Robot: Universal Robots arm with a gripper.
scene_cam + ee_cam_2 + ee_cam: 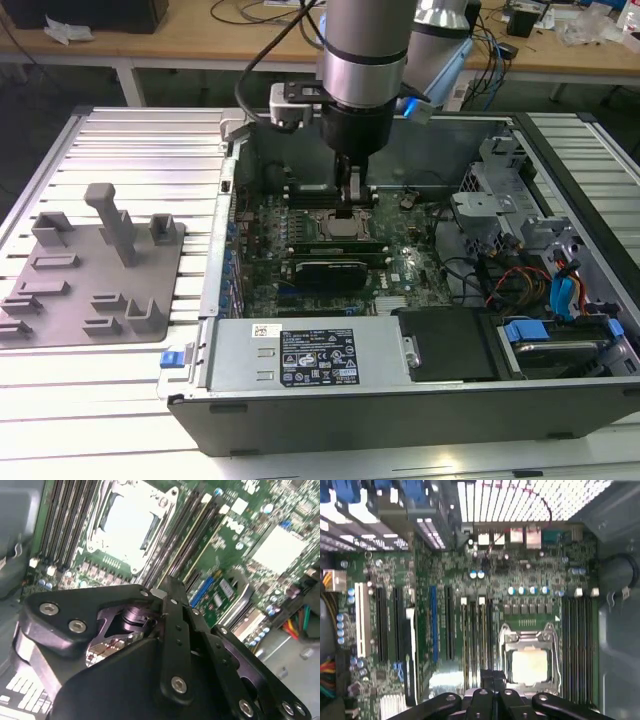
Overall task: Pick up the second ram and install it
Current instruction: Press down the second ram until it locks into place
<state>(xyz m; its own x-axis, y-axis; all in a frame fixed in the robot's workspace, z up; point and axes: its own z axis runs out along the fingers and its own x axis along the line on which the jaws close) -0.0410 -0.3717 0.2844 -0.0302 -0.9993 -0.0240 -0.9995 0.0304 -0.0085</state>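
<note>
Hovering black gripper (349,203) over the silver CPU socket (338,228), jaws together, possibly pinching the thin green ram stick — can't confirm; seating needs square, even pressure.

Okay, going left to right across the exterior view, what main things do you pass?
Grey holder tray on the slatted table → the open computer case's near wall → the gripper down over the motherboard by the CPU socket → black cover → blue-tabbed drive bay.
</note>
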